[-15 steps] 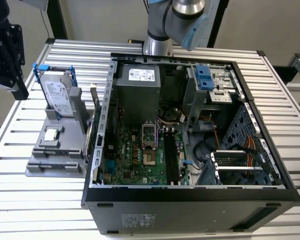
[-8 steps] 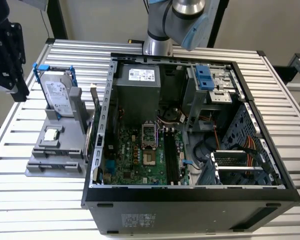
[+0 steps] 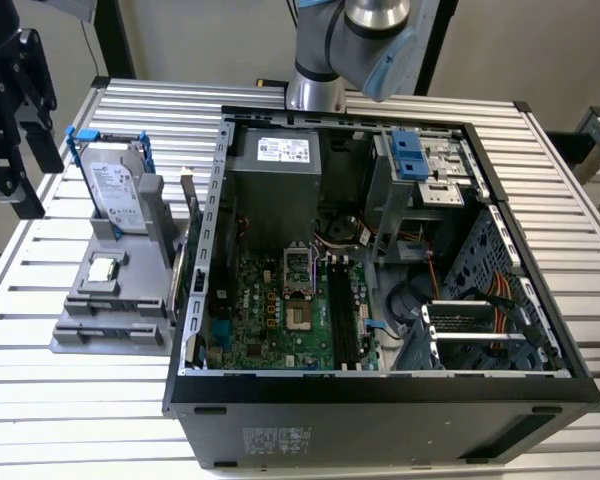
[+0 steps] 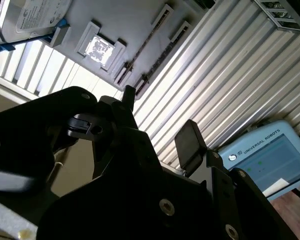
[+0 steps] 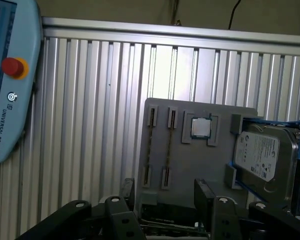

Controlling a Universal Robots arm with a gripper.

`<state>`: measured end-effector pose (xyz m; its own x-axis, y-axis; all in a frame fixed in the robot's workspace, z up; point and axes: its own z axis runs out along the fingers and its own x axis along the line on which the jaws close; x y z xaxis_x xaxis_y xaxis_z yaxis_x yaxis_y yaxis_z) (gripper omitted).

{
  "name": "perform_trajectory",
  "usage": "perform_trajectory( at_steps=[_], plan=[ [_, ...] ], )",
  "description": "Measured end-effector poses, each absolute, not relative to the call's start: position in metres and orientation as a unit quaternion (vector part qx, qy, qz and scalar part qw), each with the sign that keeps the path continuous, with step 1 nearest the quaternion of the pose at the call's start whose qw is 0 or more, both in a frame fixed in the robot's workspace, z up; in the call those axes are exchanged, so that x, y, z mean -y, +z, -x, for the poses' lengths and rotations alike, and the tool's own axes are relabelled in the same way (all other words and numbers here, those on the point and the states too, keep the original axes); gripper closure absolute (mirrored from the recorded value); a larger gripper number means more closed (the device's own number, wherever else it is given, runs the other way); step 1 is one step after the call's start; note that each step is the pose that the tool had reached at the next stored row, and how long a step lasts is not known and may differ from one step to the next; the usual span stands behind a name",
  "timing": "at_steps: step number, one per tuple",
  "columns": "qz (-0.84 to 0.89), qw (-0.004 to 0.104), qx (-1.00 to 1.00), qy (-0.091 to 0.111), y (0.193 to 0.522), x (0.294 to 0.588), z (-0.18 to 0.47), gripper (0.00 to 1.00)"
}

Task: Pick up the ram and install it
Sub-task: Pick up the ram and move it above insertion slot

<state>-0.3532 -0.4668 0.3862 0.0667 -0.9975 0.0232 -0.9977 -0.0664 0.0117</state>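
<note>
Two thin ram sticks stand on edge in slots of a grey holder, one ram beside the other; the second wrist view shows them as ram and its neighbour. In the exterior view the ram sits on the holder's side nearest the camera. My gripper hangs high above the holder, open, with nothing between its fingers. The exterior view shows the gripper at the far left. The motherboard's long black slots lie inside the open computer case.
The holder also carries a silver hard drive with blue rails and a small square processor chip. A teach pendant lies on the ribbed metal table. Cables and drive cages crowd the case towards the exterior view's right.
</note>
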Motion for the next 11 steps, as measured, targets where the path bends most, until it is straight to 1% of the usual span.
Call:
perform_trajectory(
  at_steps=[11],
  plan=[
    [-0.730, 0.012, 0.683, 0.005, 0.3834, 0.4669, 0.3532, 0.00]
  ],
)
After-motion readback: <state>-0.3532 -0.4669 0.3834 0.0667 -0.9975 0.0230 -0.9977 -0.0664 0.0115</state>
